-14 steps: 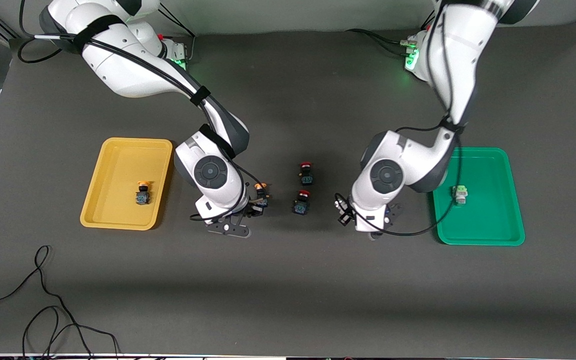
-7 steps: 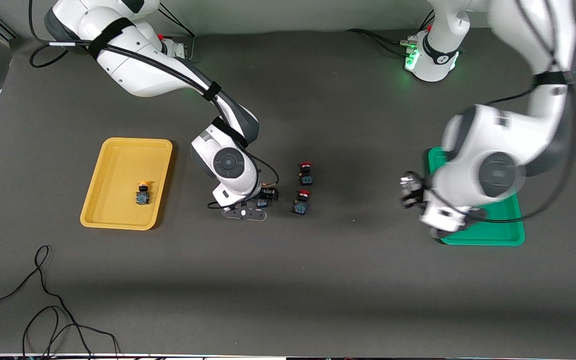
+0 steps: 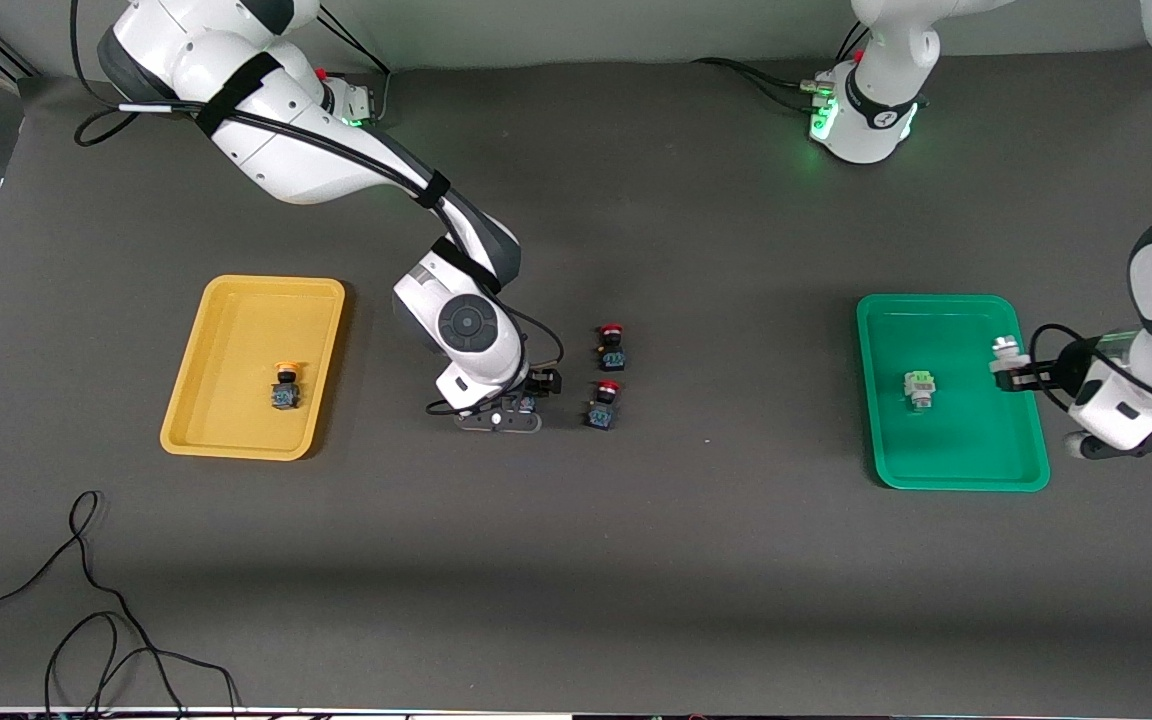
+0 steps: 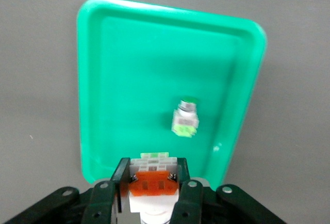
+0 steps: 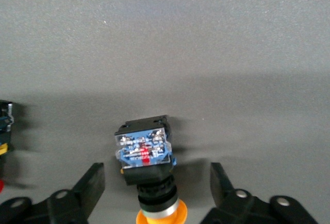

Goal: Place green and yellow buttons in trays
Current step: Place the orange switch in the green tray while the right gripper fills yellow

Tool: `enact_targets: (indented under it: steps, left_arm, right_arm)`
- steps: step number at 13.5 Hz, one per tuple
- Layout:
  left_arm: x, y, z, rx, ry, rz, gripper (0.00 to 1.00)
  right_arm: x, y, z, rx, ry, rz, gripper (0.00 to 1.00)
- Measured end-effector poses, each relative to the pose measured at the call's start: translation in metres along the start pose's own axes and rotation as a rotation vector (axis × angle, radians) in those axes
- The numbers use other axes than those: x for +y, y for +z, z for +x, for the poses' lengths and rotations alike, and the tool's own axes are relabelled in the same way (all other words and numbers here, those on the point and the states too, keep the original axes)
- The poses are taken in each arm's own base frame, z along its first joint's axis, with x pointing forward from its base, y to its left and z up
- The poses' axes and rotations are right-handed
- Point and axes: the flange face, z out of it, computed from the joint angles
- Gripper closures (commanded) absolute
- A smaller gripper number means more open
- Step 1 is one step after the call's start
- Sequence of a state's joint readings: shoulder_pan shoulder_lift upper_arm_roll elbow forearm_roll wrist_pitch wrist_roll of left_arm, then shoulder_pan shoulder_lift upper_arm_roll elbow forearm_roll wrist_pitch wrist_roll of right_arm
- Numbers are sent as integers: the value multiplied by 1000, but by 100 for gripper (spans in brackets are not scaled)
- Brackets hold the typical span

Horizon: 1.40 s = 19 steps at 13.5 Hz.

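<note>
L gripper: clamped on a white-grey button w/ orange part, over the green tray edge toward the L arm's end; carried there for drop-off, likely.
Green tray: one white-green button lies inside.
R gripper: jaws spread wide, empty, straddling a yellow-cap button on the table beside two red-cap buttons; lined up to grab, prob.
Yellow tray: one yellow button inside.
</note>
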<state>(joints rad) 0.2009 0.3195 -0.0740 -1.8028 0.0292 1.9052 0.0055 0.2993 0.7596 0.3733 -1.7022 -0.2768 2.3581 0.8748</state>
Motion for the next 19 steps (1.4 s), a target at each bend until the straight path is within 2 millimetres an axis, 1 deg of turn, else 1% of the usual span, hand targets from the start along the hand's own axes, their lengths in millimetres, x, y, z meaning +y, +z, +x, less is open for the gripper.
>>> enact_targets:
  steps: [2,4,6,7,8,9,10,12,13,14,15,16,17,19]
  left_arm:
    - [-19,45,-4,48,52,3,91]
    - [-40,88,-14,86,93,0,91]
    - [-55,124,-23,119,117,-2,91]
    - [-57,139,-25,130,122,-3,87]
    - [-56,150,-26,132,126,-5,66]
    - [-54,155,-25,130,131,-7,15]
    - [-52,156,-25,130,137,-7,0]
    - [-48,153,-22,136,148,-7,0]
    - [-48,147,-19,136,151,-6,0]
    - [-48,138,-15,127,154,-6,0]
    - [-50,123,-10,113,156,-7,0]
    - [-52,102,-5,100,155,-6,0]
    - [-54,78,-2,91,154,-5,0]
    - [-55,27,-2,76,154,-1,0]
  right_arm:
    - [0,-2,2,9,0,5,100]
    - [1,-13,10,30,8,20,100]
    - [8,-35,20,48,18,11,100]
    - [19,-54,28,46,6,-16,100]
    - [33,-79,36,37,-10,-46,100]
    - [52,-111,43,24,-23,-64,100]
    - [73,-149,50,14,-46,-66,100]
    - [127,-227,56,11,-90,-87,100]
    - [156,-258,57,17,-99,-99,100]
    - [182,-280,58,18,-104,-108,100]
    - [208,-294,61,16,-119,-114,100]
    - [235,-300,65,7,-140,-113,100]
    - [263,-300,72,-6,-156,-103,100]
    - [327,-293,84,-39,-186,-70,100]
